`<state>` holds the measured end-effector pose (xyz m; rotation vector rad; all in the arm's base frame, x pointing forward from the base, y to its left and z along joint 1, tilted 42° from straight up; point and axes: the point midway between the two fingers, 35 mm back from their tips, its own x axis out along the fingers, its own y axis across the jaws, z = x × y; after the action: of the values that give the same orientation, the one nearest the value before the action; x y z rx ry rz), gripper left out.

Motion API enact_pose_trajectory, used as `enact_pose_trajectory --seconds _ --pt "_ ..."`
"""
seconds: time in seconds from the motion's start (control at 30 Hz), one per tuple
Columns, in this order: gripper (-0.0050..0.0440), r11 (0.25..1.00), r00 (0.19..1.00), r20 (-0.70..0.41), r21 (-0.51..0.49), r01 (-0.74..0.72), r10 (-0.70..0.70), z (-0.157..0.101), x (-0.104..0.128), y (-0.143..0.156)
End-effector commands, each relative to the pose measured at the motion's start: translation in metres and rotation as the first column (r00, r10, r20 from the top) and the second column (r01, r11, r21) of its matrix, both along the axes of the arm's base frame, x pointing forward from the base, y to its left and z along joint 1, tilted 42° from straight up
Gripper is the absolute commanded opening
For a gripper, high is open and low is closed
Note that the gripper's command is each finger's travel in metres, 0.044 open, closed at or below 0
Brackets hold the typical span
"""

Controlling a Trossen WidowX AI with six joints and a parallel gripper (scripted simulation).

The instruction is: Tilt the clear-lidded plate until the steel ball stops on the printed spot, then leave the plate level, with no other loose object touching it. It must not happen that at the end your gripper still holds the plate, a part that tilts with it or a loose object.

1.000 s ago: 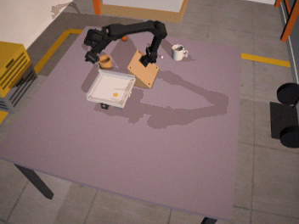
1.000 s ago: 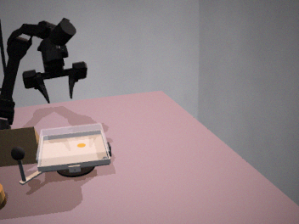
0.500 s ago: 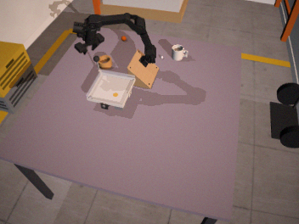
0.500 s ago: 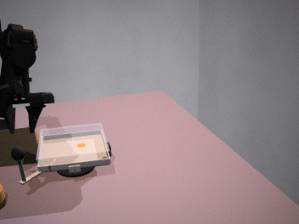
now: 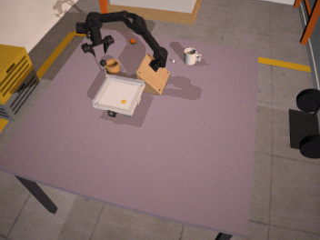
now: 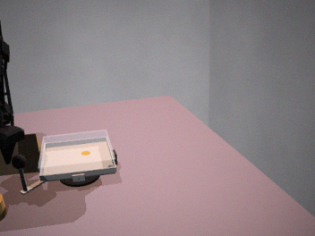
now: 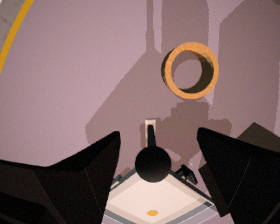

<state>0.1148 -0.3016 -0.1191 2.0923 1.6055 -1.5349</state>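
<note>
The clear-lidded plate (image 5: pixel 119 96) sits on a dark pivot base in the left half of the table, with an orange printed spot (image 5: pixel 123 102) near its front edge. I cannot make out the steel ball. A thin lever with a black knob (image 5: pixel 103 63) rises at the plate's far corner. My gripper (image 5: pixel 97 49) is open and empty, a little above and behind the knob. In the wrist view the knob (image 7: pixel 151 163) shows between my two fingers, with the plate (image 7: pixel 153 206) below. In the exterior view only a dark finger shows at the left edge, above the knob (image 6: pixel 19 161).
An orange ring-shaped cup (image 5: pixel 113 66) stands just behind the plate, close to the knob. A wooden block (image 5: pixel 153 74) holds the arm's base to the right. A white mug (image 5: pixel 191 55), a small white ball (image 5: pixel 174 61) and a small orange ball (image 5: pixel 132 41) lie further back.
</note>
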Motion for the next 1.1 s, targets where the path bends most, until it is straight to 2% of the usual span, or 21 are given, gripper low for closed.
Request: enact_pose_trajectory --seconds 0.0,0.1,0.3,1.07 --pt "0.0300 1.000 1.000 -0.001 -0.003 0.005 -0.005 -0.001 0.003 -0.002" --pt "0.0300 1.000 1.000 -0.001 -0.003 0.005 -0.005 -0.001 0.003 -0.002" --pt "0.0300 1.000 1.000 -0.001 -0.003 0.005 -0.005 0.024 0.035 0.027" --pt "0.0300 1.000 1.000 -0.001 -0.003 0.005 -0.005 0.014 0.035 0.034"
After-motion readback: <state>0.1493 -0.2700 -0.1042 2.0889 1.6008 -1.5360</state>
